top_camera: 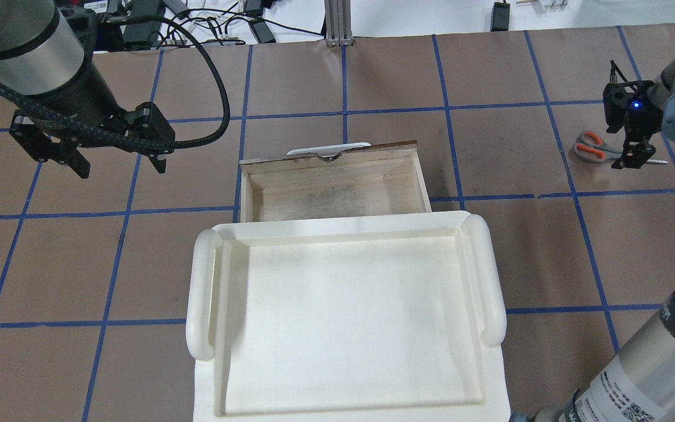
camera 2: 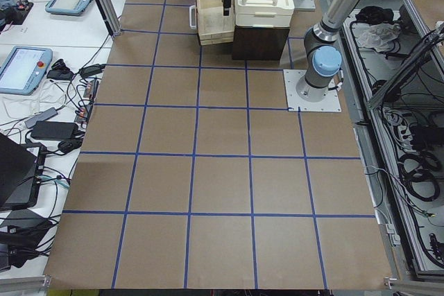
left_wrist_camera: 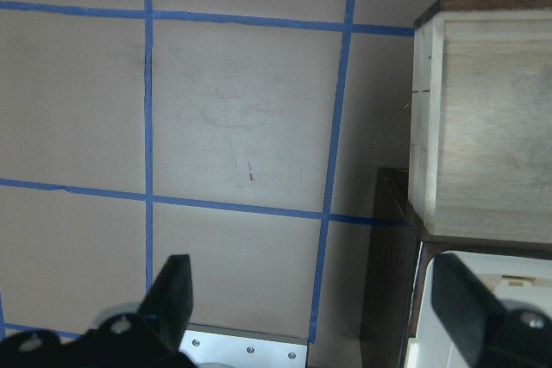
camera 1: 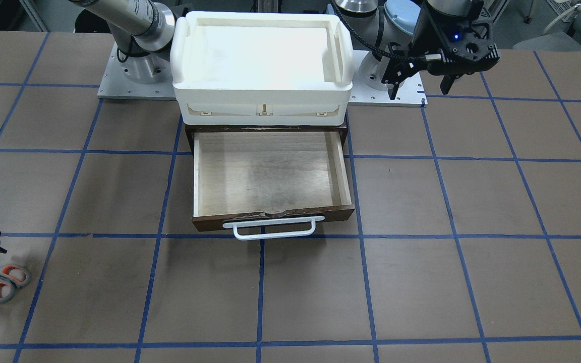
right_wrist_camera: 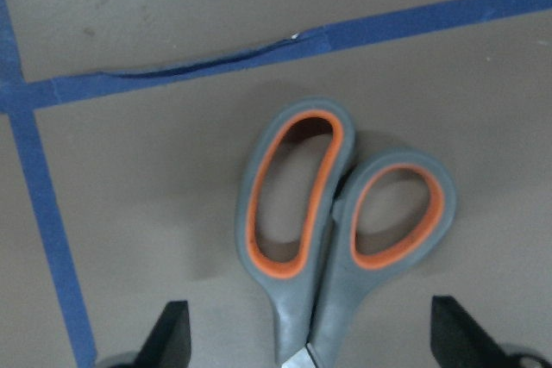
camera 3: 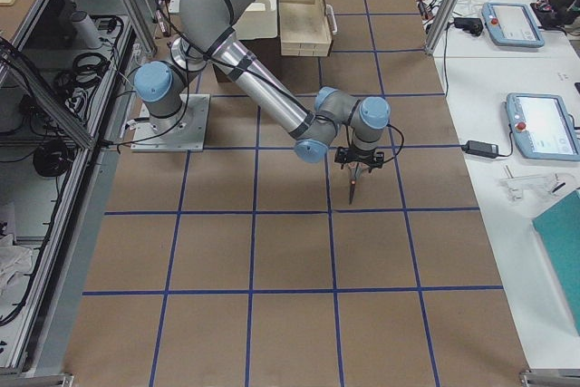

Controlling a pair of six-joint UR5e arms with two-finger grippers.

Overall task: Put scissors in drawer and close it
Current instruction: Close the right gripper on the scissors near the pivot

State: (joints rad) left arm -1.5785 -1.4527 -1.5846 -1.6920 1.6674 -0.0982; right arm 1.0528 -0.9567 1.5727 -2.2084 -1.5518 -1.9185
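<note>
Right gripper (top_camera: 635,153) hangs low over the scissors (right_wrist_camera: 336,239) with its jaws spread wide. One finger stands on each side of the shank just behind the handles, and neither touches it. The scissors lie flat and closed on the table (camera 1: 421,282), far out to the robot's right of the drawer (camera 1: 270,171) and a little beyond its front. Their grey, orange-lined loops point toward the drawer.

The drawer is pulled fully out of its dark cabinet, its pale wood floor showing and its white bar handle (camera 1: 270,232) facing away from the robot. A white bin (camera 1: 263,98) sits on top of the cabinet behind it.

On the drawer's other side, near its rear corner, the left gripper (top_camera: 120,167) hovers above the table. Its jaws are also wide apart and grip nothing.
</note>
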